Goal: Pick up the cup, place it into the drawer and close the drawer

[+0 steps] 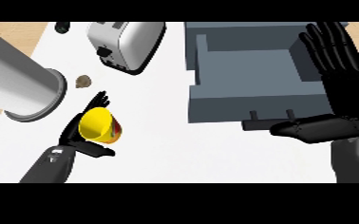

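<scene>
A yellow cup (98, 125) with a red patch on its side lies tilted in my left hand (80, 129) at the lower left, its mouth facing up and left. My fingers and thumb are still open. The grey drawer (245, 102) stands pulled out at the right, its inside bare and its dark handle (270, 121) on the front panel. My right hand (329, 104) is held up flat with straight fingers over the drawer's right side, its thumb just beside the handle.
A silver toaster (126, 42) sits at the back middle. A large grey metal cylinder (28, 85) lies at the left. A small brownish knob-like object (83, 81) lies between them, and a dark small item (62, 27) at the back left.
</scene>
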